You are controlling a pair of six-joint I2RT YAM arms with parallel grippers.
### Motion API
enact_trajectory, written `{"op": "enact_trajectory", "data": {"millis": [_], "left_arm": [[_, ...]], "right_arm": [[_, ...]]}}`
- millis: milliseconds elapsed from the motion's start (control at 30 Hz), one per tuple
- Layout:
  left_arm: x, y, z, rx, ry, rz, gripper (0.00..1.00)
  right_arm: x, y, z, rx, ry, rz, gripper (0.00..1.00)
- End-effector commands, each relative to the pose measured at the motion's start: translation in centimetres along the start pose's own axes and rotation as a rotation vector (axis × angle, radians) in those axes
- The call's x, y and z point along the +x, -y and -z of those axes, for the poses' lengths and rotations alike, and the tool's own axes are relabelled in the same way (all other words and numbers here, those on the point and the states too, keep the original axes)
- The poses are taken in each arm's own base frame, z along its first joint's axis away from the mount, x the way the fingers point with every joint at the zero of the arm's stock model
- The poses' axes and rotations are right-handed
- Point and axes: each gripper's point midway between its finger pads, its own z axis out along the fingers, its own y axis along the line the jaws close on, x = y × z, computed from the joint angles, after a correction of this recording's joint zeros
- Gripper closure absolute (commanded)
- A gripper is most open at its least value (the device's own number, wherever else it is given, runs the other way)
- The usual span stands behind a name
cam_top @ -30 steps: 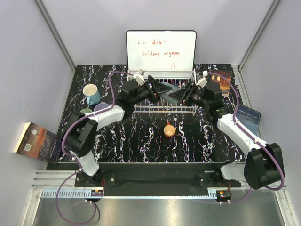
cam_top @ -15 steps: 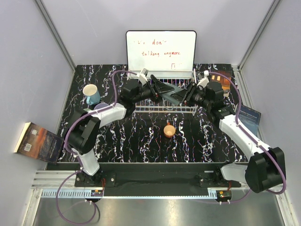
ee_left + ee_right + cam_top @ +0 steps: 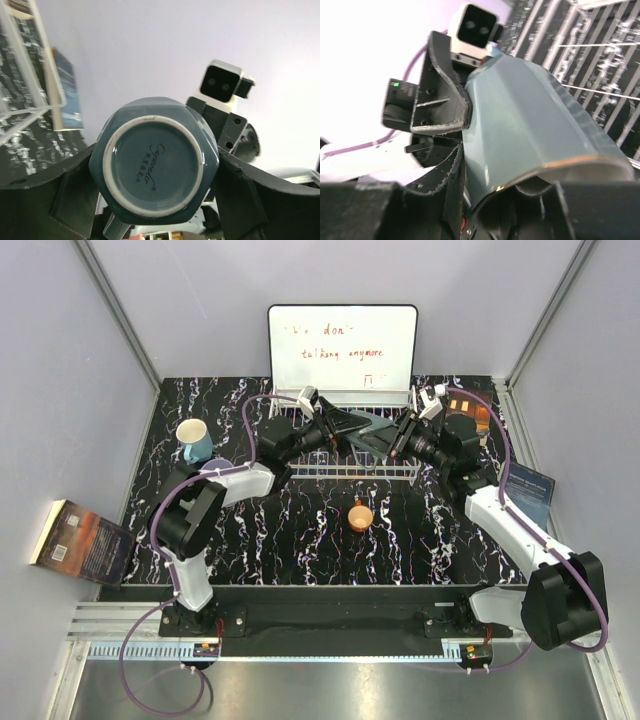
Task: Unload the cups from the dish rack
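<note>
The dark grey cup [image 3: 366, 430] hangs on its side above the white wire dish rack [image 3: 350, 473], caught between both arms. My left gripper [image 3: 345, 430] is shut on its body; the left wrist view shows the cup's base [image 3: 155, 160] with fingers [image 3: 75, 195] pressed on both sides. My right gripper [image 3: 392, 443] meets the cup's open end. In the right wrist view its jaws straddle the cup [image 3: 535, 115] at the rim, one finger [image 3: 451, 190] against the outer wall. An orange cup [image 3: 360, 516] stands on the table before the rack, a light blue mug [image 3: 193, 440] at left.
A whiteboard [image 3: 342, 348] with red writing stands behind the rack. One book [image 3: 85, 540] lies off the table's left edge, another [image 3: 528, 490] at the right edge. An orange box [image 3: 470, 405] sits at the back right.
Both grippers have risen a little over the rack with the dark grey cup between them. The right gripper's jaws have narrowed around the cup's rim.
</note>
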Motion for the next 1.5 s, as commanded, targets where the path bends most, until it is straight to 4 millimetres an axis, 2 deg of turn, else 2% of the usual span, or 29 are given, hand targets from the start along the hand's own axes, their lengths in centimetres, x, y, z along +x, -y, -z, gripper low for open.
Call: {"op": "enact_trajectory", "data": {"millis": [0,100,133,333,467,533,633,667,767,867,967,1000,1167,1333,1367,1400,1433,1467], "left_arm": [[6.4,6.9,0.8,0.281,-0.208,-0.083,1.00],[6.4,7.2,0.9,0.292,-0.209,-0.085,1.00],[6.3,7.3,0.9,0.297,-0.207,-0.092,1.00],[5.5,6.9,1.0,0.268,-0.192,-0.115,1.00],[3.4,5.6,1.4,0.213,-0.156,-0.137,1.00],[2.7,5.2,1.5,0.198,-0.146,-0.135,0.96],[1.2,4.9,1.6,0.187,-0.126,-0.134,0.84],[0.6,5.1,1.7,0.190,-0.120,-0.143,0.64],[-0.8,5.5,1.6,0.192,-0.109,-0.159,0.41],[-2.3,6.0,1.8,0.192,-0.094,-0.180,0.33],[-4.0,6.1,2.0,0.170,-0.059,-0.194,0.21],[-4.5,6.1,2.2,0.165,-0.048,-0.199,0.01],[-7.3,6.3,3.2,0.140,0.003,-0.216,0.01],[-8.4,6.1,3.8,0.120,0.039,-0.208,0.01],[-8.7,5.6,4.0,0.090,0.055,-0.241,0.01],[-8.8,6.3,4.3,0.068,0.067,-0.275,0.01],[-8.9,4.3,4.5,-0.049,0.068,-0.225,0.01],[-9.7,4.1,4.4,-0.106,0.094,-0.342,0.01]], "right_arm": [[-0.1,-3.6,-0.4,-0.167,0.004,0.056,0.66],[-0.1,-3.6,-0.5,-0.174,-0.003,0.050,0.84],[0.0,-3.5,-0.5,-0.172,-0.005,0.048,1.00],[-0.5,-3.4,-0.3,-0.115,-0.007,0.075,1.00],[-1.1,-3.6,0.3,-0.065,0.004,0.123,1.00],[-1.4,-3.8,0.6,-0.055,0.012,0.142,1.00],[-1.4,-4.0,1.1,-0.049,0.021,0.154,1.00],[-1.4,-4.1,1.2,-0.049,0.021,0.157,1.00],[-1.4,-4.2,1.4,-0.047,0.023,0.163,1.00],[-1.6,-4.6,1.7,-0.050,0.026,0.177,1.00],[-1.8,-5.0,2.0,-0.048,0.032,0.186,1.00],[-1.9,-5.1,2.1,-0.048,0.034,0.192,1.00],[-2.1,-5.4,2.5,-0.041,0.045,0.208,1.00],[-2.9,-6.0,2.6,-0.034,0.058,0.224,1.00],[-2.8,-5.5,2.6,-0.001,0.043,0.216,1.00],[-2.8,-5.0,2.4,0.023,0.035,0.217,1.00],[-3.4,-5.1,2.5,0.047,0.039,0.244,1.00],[-3.4,-3.6,2.7,0.132,0.033,0.231,1.00]]}}
